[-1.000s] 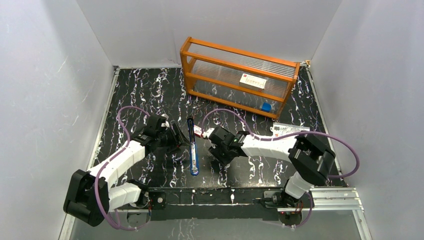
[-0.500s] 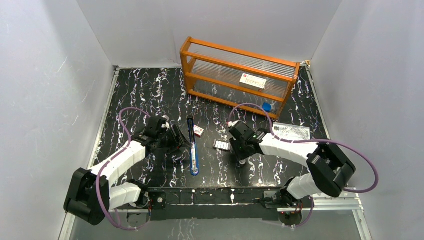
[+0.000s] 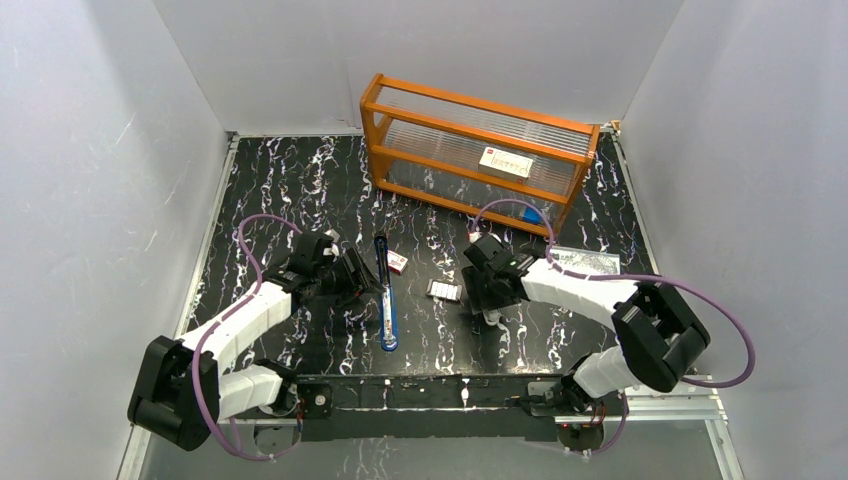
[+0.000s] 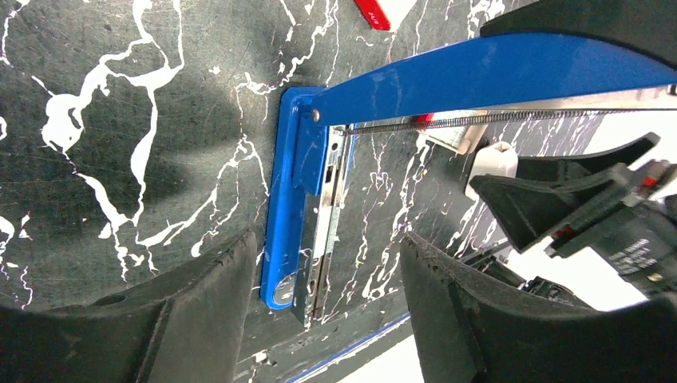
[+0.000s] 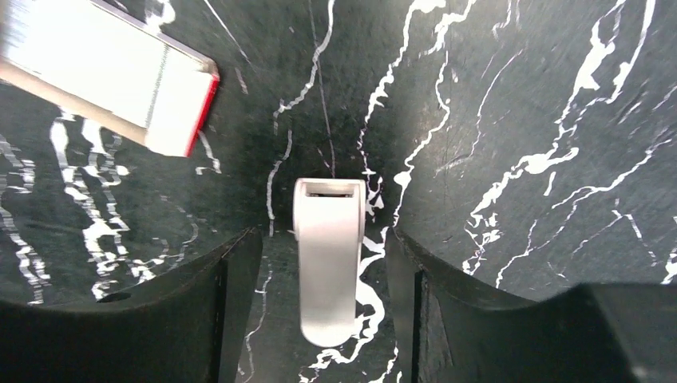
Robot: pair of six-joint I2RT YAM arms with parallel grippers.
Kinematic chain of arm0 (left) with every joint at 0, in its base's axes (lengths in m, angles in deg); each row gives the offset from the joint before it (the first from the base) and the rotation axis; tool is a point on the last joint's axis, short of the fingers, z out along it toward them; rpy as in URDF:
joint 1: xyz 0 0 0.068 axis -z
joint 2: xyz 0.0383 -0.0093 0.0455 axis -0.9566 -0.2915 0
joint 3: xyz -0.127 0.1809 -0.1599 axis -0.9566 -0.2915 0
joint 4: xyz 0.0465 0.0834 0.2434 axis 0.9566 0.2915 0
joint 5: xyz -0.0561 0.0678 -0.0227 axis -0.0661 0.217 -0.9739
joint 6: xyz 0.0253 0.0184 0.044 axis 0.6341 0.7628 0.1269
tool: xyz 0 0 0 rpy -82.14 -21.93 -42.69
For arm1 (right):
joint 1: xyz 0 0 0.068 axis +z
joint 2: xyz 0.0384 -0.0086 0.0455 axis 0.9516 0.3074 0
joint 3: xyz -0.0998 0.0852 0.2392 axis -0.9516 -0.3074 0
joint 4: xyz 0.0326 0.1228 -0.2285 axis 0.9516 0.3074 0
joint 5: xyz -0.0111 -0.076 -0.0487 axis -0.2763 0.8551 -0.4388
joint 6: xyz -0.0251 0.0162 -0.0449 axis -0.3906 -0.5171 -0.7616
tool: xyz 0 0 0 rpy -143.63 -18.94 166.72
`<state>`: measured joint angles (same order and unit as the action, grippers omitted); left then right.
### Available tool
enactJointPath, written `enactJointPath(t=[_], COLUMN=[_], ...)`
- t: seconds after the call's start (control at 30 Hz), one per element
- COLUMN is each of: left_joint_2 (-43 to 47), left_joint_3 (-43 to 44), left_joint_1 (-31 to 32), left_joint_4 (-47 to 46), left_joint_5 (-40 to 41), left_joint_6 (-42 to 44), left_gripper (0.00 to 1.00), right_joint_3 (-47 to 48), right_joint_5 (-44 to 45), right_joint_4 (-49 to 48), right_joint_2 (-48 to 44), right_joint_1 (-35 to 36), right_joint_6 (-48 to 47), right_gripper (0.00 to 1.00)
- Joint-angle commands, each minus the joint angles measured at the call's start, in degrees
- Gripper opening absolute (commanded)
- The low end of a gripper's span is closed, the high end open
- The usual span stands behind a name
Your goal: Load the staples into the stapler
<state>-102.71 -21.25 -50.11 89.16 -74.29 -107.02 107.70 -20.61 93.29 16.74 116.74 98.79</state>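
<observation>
The left end effector (image 4: 327,267) stood open, hovering above the base of the opened stapler (image 4: 299,199) without clamping it. The right end effector (image 5: 323,247) stood open astride a white object (image 5: 327,307), holding nothing. The staples (image 3: 444,291) lay on the table (image 3: 300,180) just to its left.

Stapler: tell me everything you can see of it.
Slim blue stapler lies on the black marbled table, lengthwise between the two arms. It is hinged open: the blue top arm is swung away from the base, baring a shiny metal channel and a thin coil spring. The left gripper hovers above the base, jaws open, a gap showing on each side.
</observation>
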Motion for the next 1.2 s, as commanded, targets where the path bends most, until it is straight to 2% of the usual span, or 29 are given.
enactJointPath(t=[0.0,0.13,0.27,0.4,0.47,0.57,0.67,0.77,1.0,1.17], left_joint_2=[1.0,2.7,5.6,7.3,7.7,8.4,9.2,10.4,11.0,10.8], left_joint_3=[0.1,-0.2,-2.4,-3.6,-4.4,-5.8,-6.6,-7.2,-8.9,-10.0], left_joint_1=[-0.4,-0.4,-0.4,-0.4,-0.4,-0.4,-0.4,-0.4,-0.4,-0.4], left_joint_4=[1.4,2.9,2.9,4.2,4.1,3.2,3.0,3.3,3.0,1.6], left_joint_5=[0.1,1.8,1.1,0.5,-0.1,-1.0,-1.6,-1.3,-1.4,-2.1], left_joint_6=[0.9,1.0,0.6,0.3,-0.4,-1.7,-2.7,-3.3,-3.6,-3.9], left_gripper=[0.64,0.65,0.66,0.66,0.66,0.65,0.65,0.65,0.64,0.64], right_joint_3=[7.4,13.2,17.3,22.8,28.3,37.3,45.4,51.4,62.1,67.7], right_joint_5=[1.8,1.1,-7.0,-14.6,-14.7,-7.0,5.2,11.3,15.8,18.5], right_joint_4=[2.2,1.4,-6.2,-12.7,-12.9,-8.9,-2.9,2.5,11.1,14.8], right_joint_2=[-4.4,-4.7,-2.4,2.1,6.5,13.3,19.0,23.3,31.8,36.4], right_joint_1=[-0.3,-0.3,-0.3,-0.1,0.2,3.5,8.8,11.2,14.3,15.2], right_joint_6=[0.1,-2.4,-5.9,-6.2,-3.7,0.7,4.5,8.5,10.4,10.8], right_gripper=[0.69,0.72,0.74,0.74,0.75,0.76,0.76,0.77,0.75,0.64])
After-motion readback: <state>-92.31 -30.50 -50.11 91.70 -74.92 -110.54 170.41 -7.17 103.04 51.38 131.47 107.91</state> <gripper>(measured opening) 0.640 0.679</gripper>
